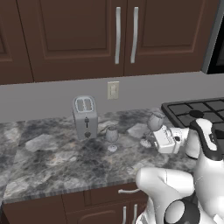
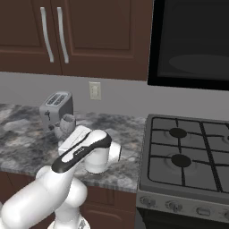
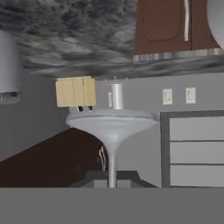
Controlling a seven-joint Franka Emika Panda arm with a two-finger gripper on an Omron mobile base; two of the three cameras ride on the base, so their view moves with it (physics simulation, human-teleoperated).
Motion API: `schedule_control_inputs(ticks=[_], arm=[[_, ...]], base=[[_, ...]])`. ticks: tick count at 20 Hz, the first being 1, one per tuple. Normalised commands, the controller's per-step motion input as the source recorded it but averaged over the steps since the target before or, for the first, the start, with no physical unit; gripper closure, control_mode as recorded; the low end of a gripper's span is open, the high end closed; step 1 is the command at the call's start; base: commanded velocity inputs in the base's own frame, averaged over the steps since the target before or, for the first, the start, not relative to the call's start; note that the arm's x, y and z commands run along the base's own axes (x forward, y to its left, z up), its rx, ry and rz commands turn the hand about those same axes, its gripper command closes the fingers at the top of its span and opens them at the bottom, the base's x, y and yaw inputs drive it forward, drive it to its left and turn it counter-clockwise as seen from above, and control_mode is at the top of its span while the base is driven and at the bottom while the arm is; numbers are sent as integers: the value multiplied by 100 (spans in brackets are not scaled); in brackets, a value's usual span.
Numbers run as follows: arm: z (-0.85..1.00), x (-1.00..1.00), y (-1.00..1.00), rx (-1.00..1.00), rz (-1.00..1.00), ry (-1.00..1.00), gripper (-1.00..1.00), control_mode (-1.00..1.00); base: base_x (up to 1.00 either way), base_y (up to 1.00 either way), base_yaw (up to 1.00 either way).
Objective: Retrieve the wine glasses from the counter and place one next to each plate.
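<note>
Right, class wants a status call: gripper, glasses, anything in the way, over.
Gripper shut on right glass, by its stem. Second glass stands free on counter. Toaster just behind it, not blocking.

Gripper fingertips (image 1: 151,139) hidden behind held wine glass (image 1: 155,121), stove (image 1: 199,109) cut off at right edge

arm (image 1: 175,188): glossy white rounded links | joints: dark grey | wrist: black curved band
</note>
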Motion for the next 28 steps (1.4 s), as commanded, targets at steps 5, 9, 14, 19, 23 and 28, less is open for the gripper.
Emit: schedule_control_inputs(ticks=[5,9,14,19,23,28], arm=[[100,-73,-41,0,-9,0,100,-100],[92,-83,-43,0,-7,-2,100,-100],[100,-94,-39,-4,-8,-5,100,-100],[94,-67,-26,-12,-7,-2,100,-100],[56,-34,0,-27,-10,0,100,-100],[52,-49,-2,-21,-3,-5,100,-100]], base=[[0,0,0],[0,0,0],[0,0,0],[0,0,0],[0,0,0],[0,0,0]])
